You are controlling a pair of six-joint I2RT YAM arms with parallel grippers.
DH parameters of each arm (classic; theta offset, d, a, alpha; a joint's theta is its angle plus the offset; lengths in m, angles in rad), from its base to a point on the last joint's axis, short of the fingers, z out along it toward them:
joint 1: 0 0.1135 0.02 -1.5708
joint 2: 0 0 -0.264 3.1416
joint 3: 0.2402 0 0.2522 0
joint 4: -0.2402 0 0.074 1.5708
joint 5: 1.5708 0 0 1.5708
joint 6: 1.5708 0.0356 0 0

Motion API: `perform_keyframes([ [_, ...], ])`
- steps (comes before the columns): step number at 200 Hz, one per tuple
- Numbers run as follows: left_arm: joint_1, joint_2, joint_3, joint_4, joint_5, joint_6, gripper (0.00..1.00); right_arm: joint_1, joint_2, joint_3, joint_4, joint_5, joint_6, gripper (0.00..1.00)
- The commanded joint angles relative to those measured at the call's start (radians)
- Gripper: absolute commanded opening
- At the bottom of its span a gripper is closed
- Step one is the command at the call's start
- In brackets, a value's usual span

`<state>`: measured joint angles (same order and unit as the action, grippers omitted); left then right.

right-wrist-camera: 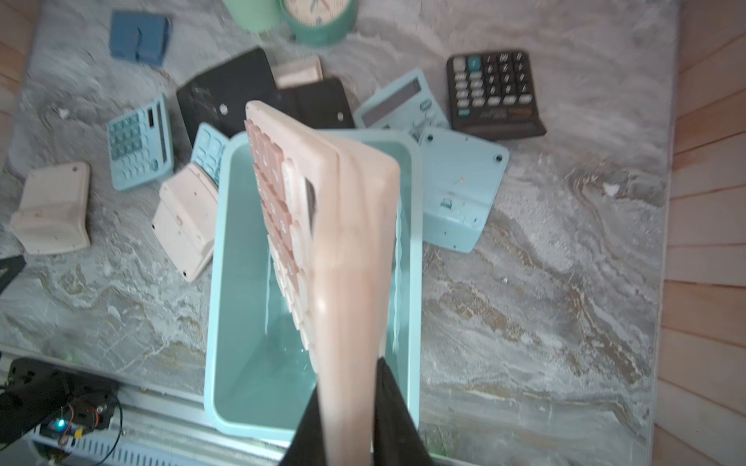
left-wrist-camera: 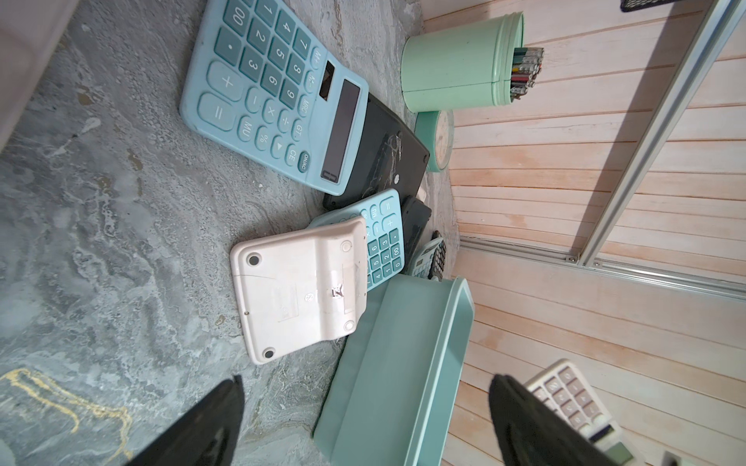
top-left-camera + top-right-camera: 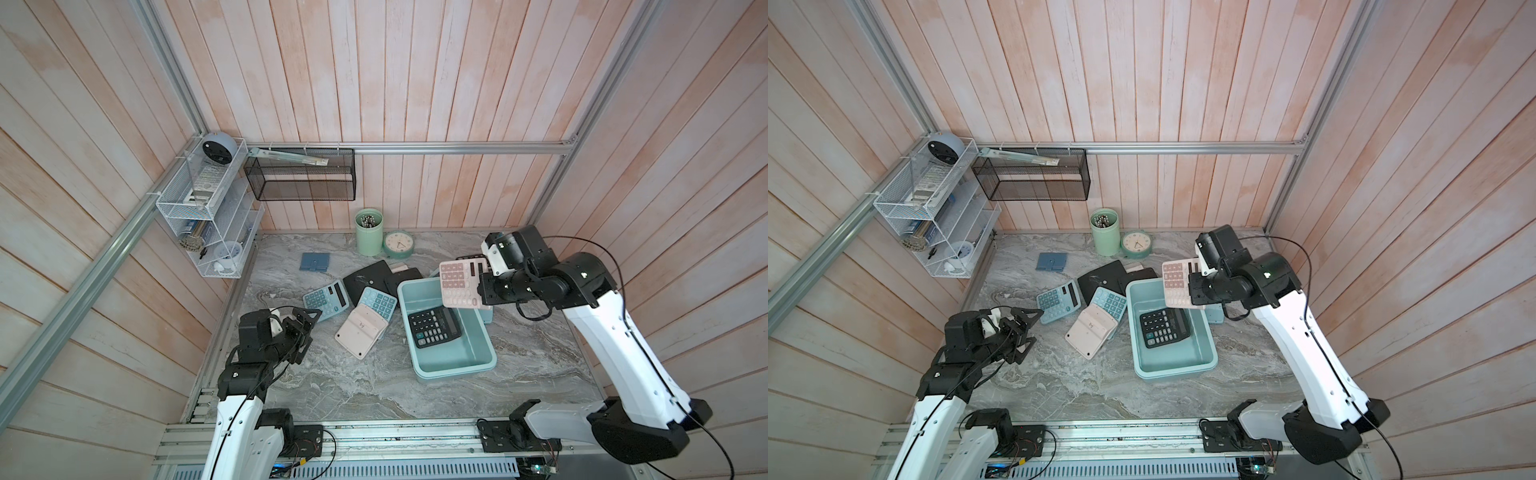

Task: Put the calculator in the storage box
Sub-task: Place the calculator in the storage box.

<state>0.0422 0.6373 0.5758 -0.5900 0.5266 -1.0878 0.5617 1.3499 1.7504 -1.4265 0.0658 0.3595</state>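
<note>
Marble table [image 3: 332, 386] is crowded at the far half. The storage box [image 3: 457, 357] sits right of centre, w/ a black calc [image 3: 434, 328] already lying keys-up mid-box, so free floor is mainly at the near end. The pink calculator [image 3: 459, 282] is in the air, tilted, over the box's far right corner. The right gripper [image 1: 347, 387] is clamped on one edge, jaws across its thickness, and the rest sticks out unsupported. Prob light, a stiff hollow plastic shell, smooth. An edge pinch like this may let it swing or slip, so a hold nearer the middle would be steadier; keys & display are the tender bits. In the way: the box rim and the black calc, which it could land on and end up propped. Just beside the box are a face-down pale calc [image 3: 360, 332], two blue calcs [image 3: 326, 299] and a face-down light-blue calc [image 1: 456, 193]. Pen cup [image 3: 369, 232] & clock [image 3: 398, 244] are well clear. The left gripper [image 3: 306, 332] has its jaws wide apart, holds nothing, and hangs near the blue calcs.
</note>
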Motion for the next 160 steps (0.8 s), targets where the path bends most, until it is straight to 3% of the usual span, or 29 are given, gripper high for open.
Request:
perform_keyframes([
  [1,-0.008,-0.016,-0.008,0.028,-0.017,0.026,1.0,-0.004,0.061,0.012,-0.146,-0.084,-0.032,0.0],
  [81,-0.015,-0.042,-0.04,0.014,-0.036,0.034,1.0,0.019,0.348,-0.05,-0.28,-0.183,-0.123,0.0],
  [119,-0.016,-0.034,-0.054,0.022,-0.036,0.039,1.0,0.096,0.406,-0.115,-0.285,-0.16,-0.119,0.0],
  [160,-0.016,-0.014,-0.067,0.042,-0.034,0.046,1.0,0.109,0.444,-0.148,-0.24,-0.145,-0.102,0.0],
])
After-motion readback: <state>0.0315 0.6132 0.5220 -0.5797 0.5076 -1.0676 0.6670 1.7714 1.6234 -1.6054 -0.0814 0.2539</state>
